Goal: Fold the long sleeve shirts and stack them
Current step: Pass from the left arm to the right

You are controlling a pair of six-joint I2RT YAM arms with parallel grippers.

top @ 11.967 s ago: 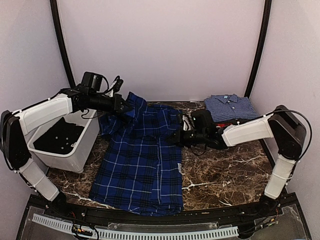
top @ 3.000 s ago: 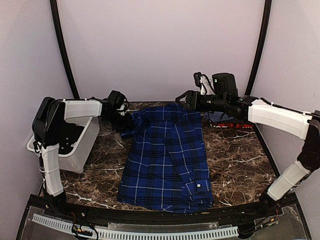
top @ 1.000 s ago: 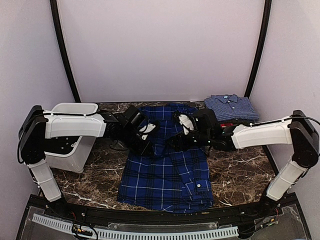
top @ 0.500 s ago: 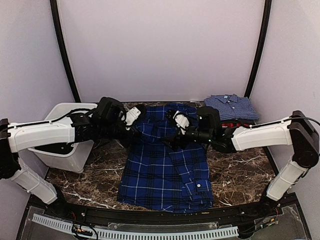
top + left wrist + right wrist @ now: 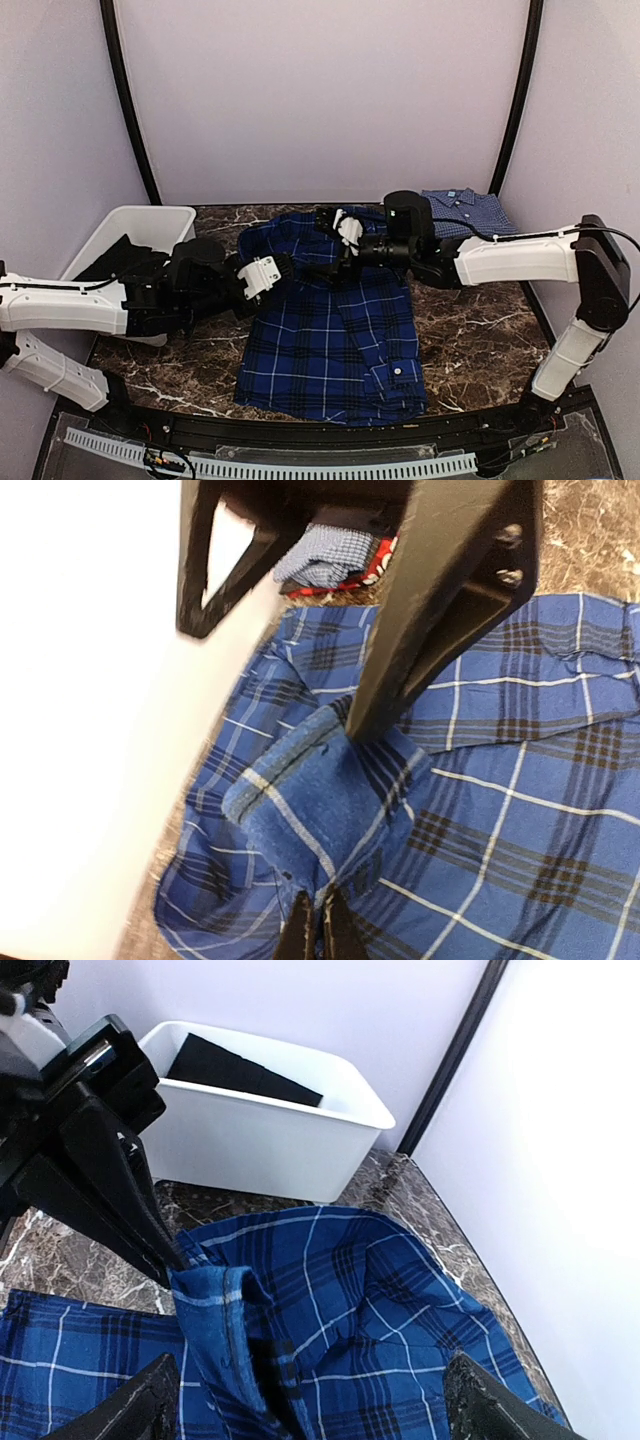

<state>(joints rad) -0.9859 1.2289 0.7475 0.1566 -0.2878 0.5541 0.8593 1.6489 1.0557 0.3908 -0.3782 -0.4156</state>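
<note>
Big blue plaid shirt (image 5: 330, 340) lies spread out in the middle of the surface (image 5: 470, 340), collar toward the back wall. The left tool (image 5: 320, 932) is clamped tight on a bit of cloth right by the collar. The right tool (image 5: 315, 1408) is spread wide over the collar, gripping nothing. The lighter check shirt (image 5: 465, 205) sits folded at the back right.

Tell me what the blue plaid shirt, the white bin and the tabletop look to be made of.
blue plaid shirt: woven cloth, probably cotton, matte; it creases and folds softly.
white bin: likely moulded plastic, smooth, with a thin rounded rim.
tabletop: dark brown marble look with white veins; could be stone or printed laminate.
</note>
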